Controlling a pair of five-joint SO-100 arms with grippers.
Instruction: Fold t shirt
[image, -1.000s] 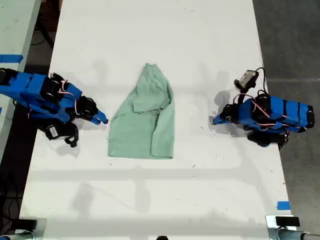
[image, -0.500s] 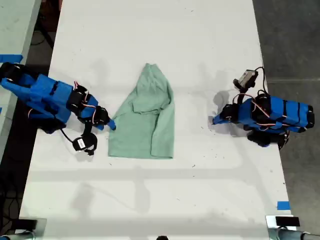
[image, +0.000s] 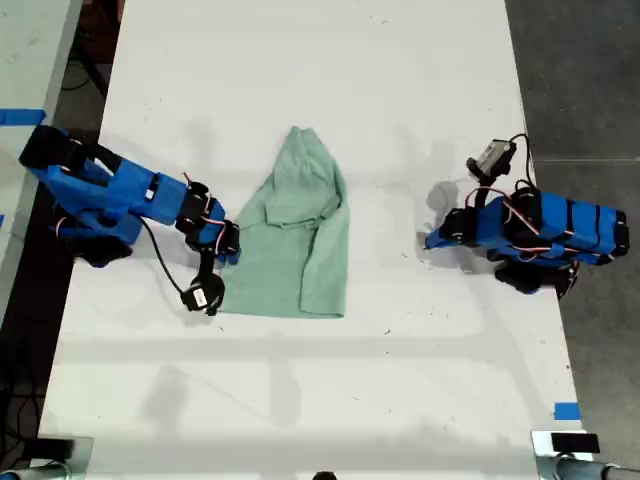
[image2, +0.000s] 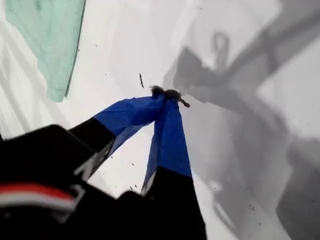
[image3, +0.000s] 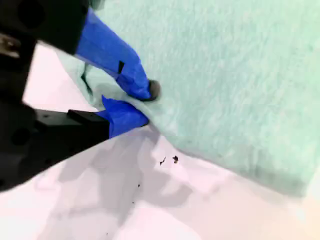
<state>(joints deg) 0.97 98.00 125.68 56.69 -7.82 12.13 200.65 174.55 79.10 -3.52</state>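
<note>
My second tool (image3: 142, 105) seemingly pinches the t shirt (image: 290, 235).

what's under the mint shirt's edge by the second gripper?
One blue finger of my second gripper sits under the pale mint-green cloth t shirt edge, on the white table. Further in is covered.

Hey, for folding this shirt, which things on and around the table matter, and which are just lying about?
Part of the job:
- the t shirt, rumpled, on the white table
- my second gripper, jaws at the shirt's edge on the exterior view's left
- my first gripper, jaws together, apart from the shirt

Just lying about:
- blue tape near the table edge
- dark specks on the table
</note>
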